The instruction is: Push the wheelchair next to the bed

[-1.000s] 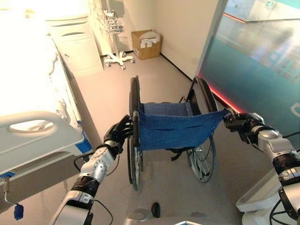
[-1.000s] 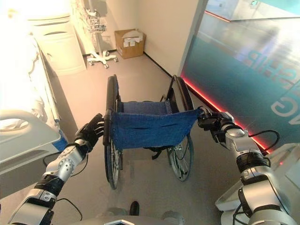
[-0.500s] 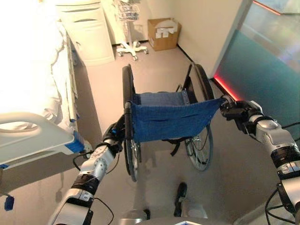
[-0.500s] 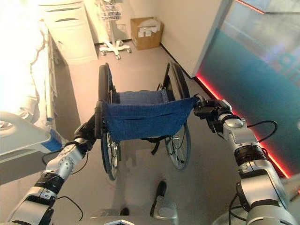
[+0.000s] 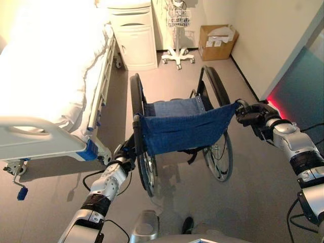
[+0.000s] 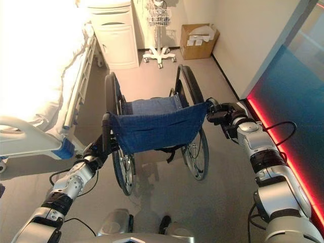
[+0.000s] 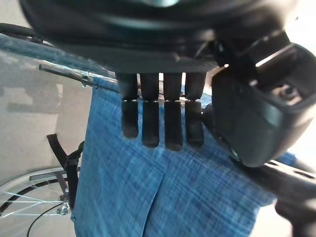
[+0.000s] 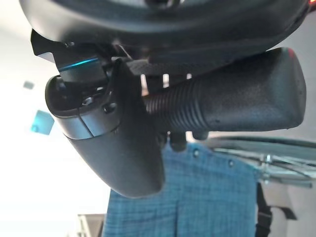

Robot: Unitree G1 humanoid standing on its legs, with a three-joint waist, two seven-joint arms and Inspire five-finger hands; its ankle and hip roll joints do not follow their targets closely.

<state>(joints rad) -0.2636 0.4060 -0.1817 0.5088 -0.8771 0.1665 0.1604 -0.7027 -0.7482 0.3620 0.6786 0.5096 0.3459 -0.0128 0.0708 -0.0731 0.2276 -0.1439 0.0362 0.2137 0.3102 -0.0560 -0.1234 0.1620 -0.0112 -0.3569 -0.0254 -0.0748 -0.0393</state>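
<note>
The wheelchair (image 5: pixel 182 129), with a blue cloth back and black wheels, stands on the floor just right of the bed (image 5: pixel 50 76), facing away from me. My left hand (image 5: pixel 123 153) is low on its left handle post. In the left wrist view its fingers (image 7: pixel 158 118) lie nearly straight against the blue cloth, with the post beside the thumb. My right hand (image 5: pixel 251 115) is shut on the right push handle (image 8: pixel 232 98), which lies between thumb and curled fingers.
The bed's grey footboard (image 5: pixel 40 139) juts out near my left arm. A white cabinet (image 5: pixel 134 38), a wheeled stand (image 5: pixel 178 53) and a cardboard box (image 5: pixel 217 43) stand along the far wall. A wall with a red light strip (image 6: pixel 283 147) runs close on the right.
The whole view has swung, showing more of the bed. The wheelchair has rolled forward with both hands on it and now sits alongside the bed's foot end.
</note>
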